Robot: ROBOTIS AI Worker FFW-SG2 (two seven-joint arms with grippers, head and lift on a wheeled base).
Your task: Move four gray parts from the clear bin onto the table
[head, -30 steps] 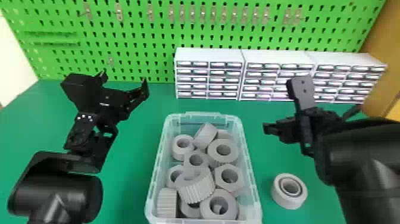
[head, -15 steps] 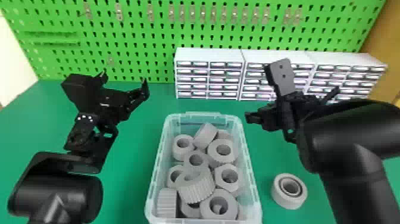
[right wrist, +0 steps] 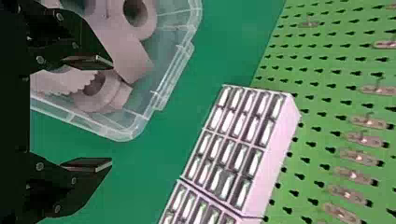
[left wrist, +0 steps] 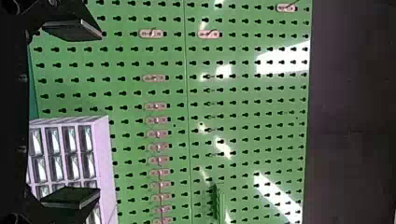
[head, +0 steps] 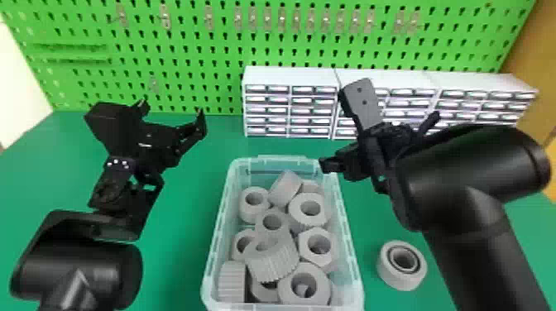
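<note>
Right jaws (head: 379,140): spread apart, empty, near clear bin (head: 289,159).
Left jaws (head: 173,112): spread apart, empty.
Gray part (head: 387,273): on table (head: 178,248), beside bin.

Left gripper (head: 173,113) spread wide before a green pegboard (left wrist: 261,105)

Its two flat black fingers (left wrist: 70,196) stand well apart, one overlapping a white drawer cabinet (left wrist: 102,149), the other over the board. Small metal hooks (left wrist: 156,106), most in one long row, hang on the pegboard among its dark holes. A narrow green ledge (left wrist: 220,205) juts from it, bright reflections lie across it, and a dark surface (left wrist: 352,93) runs along one edge
</note>
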